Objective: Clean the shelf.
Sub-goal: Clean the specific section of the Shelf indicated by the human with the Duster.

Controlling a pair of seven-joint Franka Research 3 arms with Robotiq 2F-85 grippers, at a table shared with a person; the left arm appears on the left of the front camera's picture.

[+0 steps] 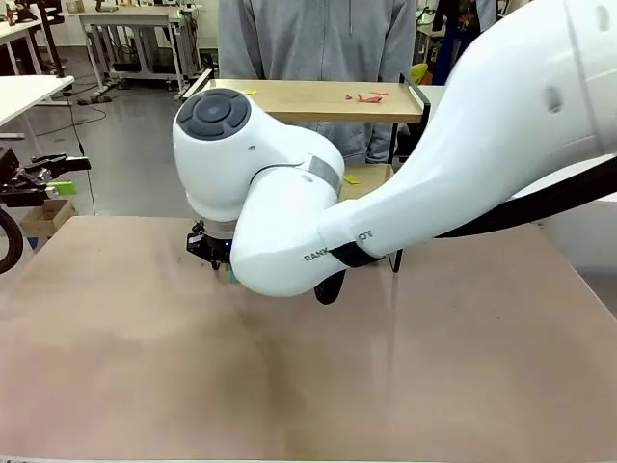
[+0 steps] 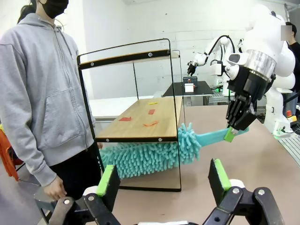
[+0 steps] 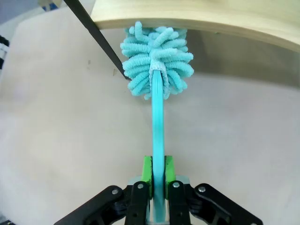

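Observation:
The shelf (image 2: pixel 140 119) is a two-tier rack of light wooden boards in a thin black frame, standing at the table's far side. Red and yellow scraps (image 2: pixel 151 111) lie on its lower board, and more red scraps (image 1: pixel 366 96) lie on the top board (image 1: pixel 318 99). My right gripper (image 2: pixel 233 132) is shut on the handle of a teal fluffy duster (image 2: pixel 145 157). The duster head (image 3: pixel 157 63) sits under the lower board (image 3: pixel 197 14), against its underside. My left gripper (image 2: pixel 164 183) is open and holds nothing, well short of the shelf's side.
A person in a grey hoodie (image 2: pixel 42 93) stands right behind the shelf, one hand hanging low near its leg. My right arm (image 1: pixel 415 183) crosses the middle of the brown table (image 1: pixel 289 376). The black shelf leg (image 3: pixel 93 33) runs beside the duster head.

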